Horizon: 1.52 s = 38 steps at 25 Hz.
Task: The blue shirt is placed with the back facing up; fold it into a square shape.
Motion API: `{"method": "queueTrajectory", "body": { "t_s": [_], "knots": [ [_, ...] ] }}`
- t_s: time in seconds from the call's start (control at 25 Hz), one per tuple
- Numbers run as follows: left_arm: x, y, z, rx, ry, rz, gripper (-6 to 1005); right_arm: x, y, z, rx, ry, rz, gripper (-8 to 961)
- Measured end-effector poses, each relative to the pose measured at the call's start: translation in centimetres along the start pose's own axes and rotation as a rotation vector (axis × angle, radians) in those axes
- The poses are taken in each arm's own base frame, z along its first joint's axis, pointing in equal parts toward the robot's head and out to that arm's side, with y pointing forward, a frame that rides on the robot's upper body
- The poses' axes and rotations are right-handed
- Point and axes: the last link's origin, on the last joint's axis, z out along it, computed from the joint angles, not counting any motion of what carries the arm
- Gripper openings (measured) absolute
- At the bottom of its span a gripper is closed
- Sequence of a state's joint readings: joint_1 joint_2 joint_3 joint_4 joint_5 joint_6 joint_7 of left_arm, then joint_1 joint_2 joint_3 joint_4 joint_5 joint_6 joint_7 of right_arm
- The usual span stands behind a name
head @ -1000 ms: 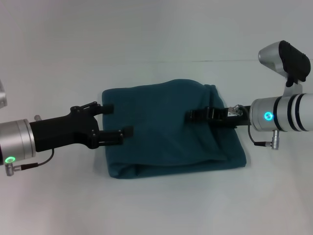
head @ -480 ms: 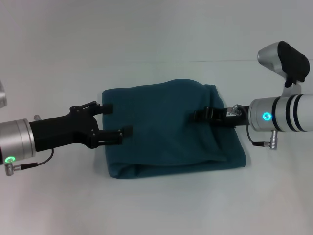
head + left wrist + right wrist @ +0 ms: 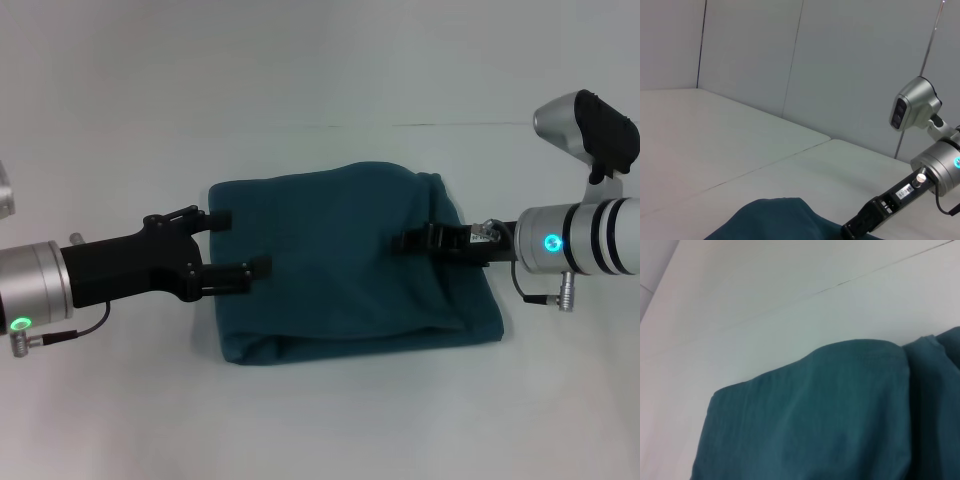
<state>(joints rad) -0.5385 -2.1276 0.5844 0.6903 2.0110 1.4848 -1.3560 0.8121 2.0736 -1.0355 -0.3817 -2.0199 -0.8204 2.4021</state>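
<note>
The blue shirt [image 3: 340, 265] lies folded into a rough rectangle in the middle of the white table. My left gripper [image 3: 241, 243] is open at the shirt's left edge, its two black fingertips [image 3: 260, 267] just over the cloth with nothing between them. My right gripper [image 3: 408, 240] is down at the right part of the shirt, pointing left. The left wrist view shows a corner of the shirt [image 3: 770, 220] and the right gripper [image 3: 857, 228] beyond it. In the right wrist view only the shirt [image 3: 815, 415], the table and a bit of wall appear.
White table top [image 3: 320, 420] surrounds the shirt on all sides. A seam line [image 3: 400, 125] crosses the table behind it. Grey wall panels [image 3: 790, 60] stand at the back.
My right gripper has barely moved. The left gripper and the shirt have stayed where they were.
</note>
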Motion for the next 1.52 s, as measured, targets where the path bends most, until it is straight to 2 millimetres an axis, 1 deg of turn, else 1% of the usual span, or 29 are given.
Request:
{"method": "queueTrajectory", "body": {
  "t_s": [0.48,1.0,1.52],
  "knots": [
    [0.13,-0.02,0.09,-0.002,0.001,0.003,948,0.05,0.05,0.21,0.006,-0.011,0.003,525],
    [0.37,-0.11,0.19,-0.004,0.001,0.009,948,0.07,0.19,0.46,0.005,-0.025,0.021,504],
    [0.33,-0.10,0.19,-0.003,0.001,0.008,947,0.33,0.16,0.65,0.009,-0.021,0.029,234]
  ]
}}
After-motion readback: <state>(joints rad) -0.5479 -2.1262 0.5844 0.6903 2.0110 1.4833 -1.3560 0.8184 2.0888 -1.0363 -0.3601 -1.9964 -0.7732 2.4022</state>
